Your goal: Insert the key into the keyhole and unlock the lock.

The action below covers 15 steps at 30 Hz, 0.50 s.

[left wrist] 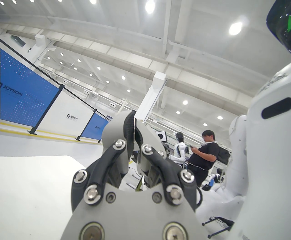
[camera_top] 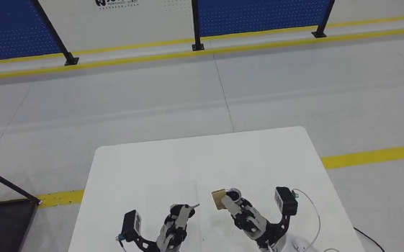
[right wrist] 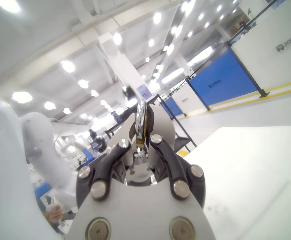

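1. A white table [camera_top: 198, 162] with rounded corners stands on a pale grey floor [camera_top: 184, 91].
2. Its top is plain and matt (a few faint dark specks [right wrist: 225, 204] show on it in the right wrist view).
3. A yellow stripe [camera_top: 378, 156] on the floor shows on either side of the table, level with its middle.

Both arms sit low over the near edge of the bench [camera_top: 198, 159], their forearms angled forward and toward each other. The left claw [camera_top: 188, 209] tilts upward with its fingers pressed together. The right claw [camera_top: 230, 196], near it and also tilted upward, is clamped on the lock [camera_top: 218, 198].
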Available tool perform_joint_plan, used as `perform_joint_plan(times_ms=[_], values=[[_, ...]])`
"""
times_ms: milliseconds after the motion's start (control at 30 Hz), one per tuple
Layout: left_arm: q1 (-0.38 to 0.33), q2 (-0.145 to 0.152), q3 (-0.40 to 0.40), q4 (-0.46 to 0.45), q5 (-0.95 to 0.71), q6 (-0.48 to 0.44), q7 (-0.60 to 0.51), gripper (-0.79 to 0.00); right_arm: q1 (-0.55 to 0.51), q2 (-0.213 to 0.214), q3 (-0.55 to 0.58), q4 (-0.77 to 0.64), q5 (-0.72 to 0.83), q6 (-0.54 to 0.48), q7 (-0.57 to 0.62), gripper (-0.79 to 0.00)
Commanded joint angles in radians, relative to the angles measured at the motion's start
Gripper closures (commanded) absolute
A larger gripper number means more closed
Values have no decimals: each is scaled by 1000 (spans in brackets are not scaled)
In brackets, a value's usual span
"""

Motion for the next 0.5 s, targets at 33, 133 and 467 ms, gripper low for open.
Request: perform_joint_plan(times_ms=[33, 133, 467], values=[[-6, -3, 9, 7, -13, -16, -16, 0, 5, -5, -14, 18, -51, 17, -35, 0], [-8, -5, 12, 6, -29, -29, -29, 0, 5, -5, -14, 18, -51, 17, -35, 0], [-25, -17, 18, 28, -71, -81, -81, 0, 5, -5, -14, 18, -51, 17, -35, 0]])
